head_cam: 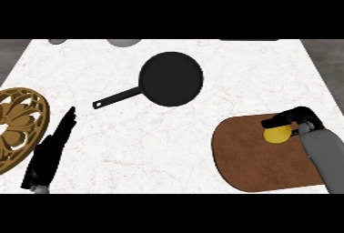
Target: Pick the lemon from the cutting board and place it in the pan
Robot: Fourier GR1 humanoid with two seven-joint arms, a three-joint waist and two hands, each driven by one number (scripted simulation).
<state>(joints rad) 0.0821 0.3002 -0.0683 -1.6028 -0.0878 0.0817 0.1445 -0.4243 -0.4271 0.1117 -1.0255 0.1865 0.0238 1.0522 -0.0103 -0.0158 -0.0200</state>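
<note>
Fingers of the right hand point(293, 117) curl over the lemon point(277, 134) on the cutting board point(250, 157), pan point(171, 78) well apart.

R hand point(293, 117) curled over, fingers bent down, L hand point(52, 145) flat, fingers straight, resting

You are looking steeply down at a pale marble counter point(201, 145). Your right hand point(292, 119) is curling round the yellow lemon point(276, 134), which is sitting near the upper right part of the brown cutting board point(255, 159). The black pan point(171, 78) is lying well apart from the board, up toward the middle, its handle pointing down to the left. Your left hand point(52, 145) is resting low at the left with fingers straight, just beside a gold openwork trivet point(19, 125) at the left edge
</note>
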